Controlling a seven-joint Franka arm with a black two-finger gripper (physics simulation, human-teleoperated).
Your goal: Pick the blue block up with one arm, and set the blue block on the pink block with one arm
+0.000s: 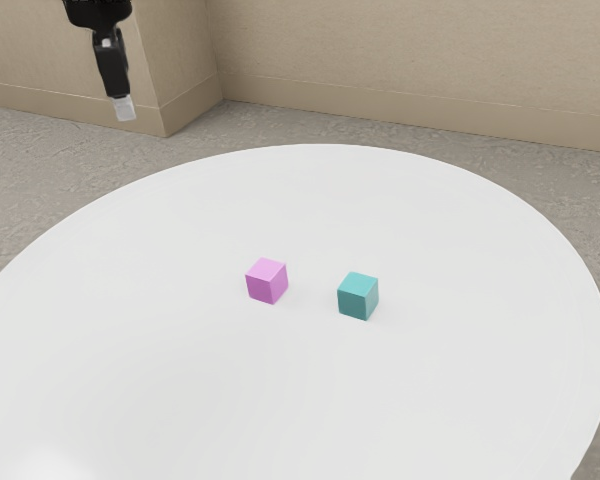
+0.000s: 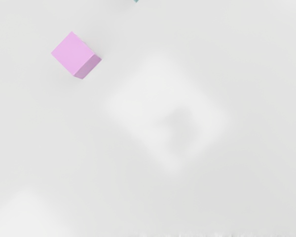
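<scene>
- Blue block (image 1: 358, 296): flat on the round white table (image 1: 130, 330), untouched, near the middle and slightly toward the front edge.
- Pink block (image 1: 267, 281): just toward the exterior view's left of the blue one, near it but apart, top face bare.
- No long axis on either cube; each seen corner-on, so probably a squared-up wrist turn needed before any grasp.
- Gripper (image 1: 125, 108): high above the table's far side at the exterior view's upper left, holding nothing; open or closed, cannot tell.
- Key relation: blue block well apart from the gripper, down and toward the exterior view's right, beyond the pink block; likely a long reach past pink, then a descent.
- Beyond the table: speckled grey floor (image 1: 40, 170), then beige walls (image 1: 400, 50) with a protruding corner.
</scene>
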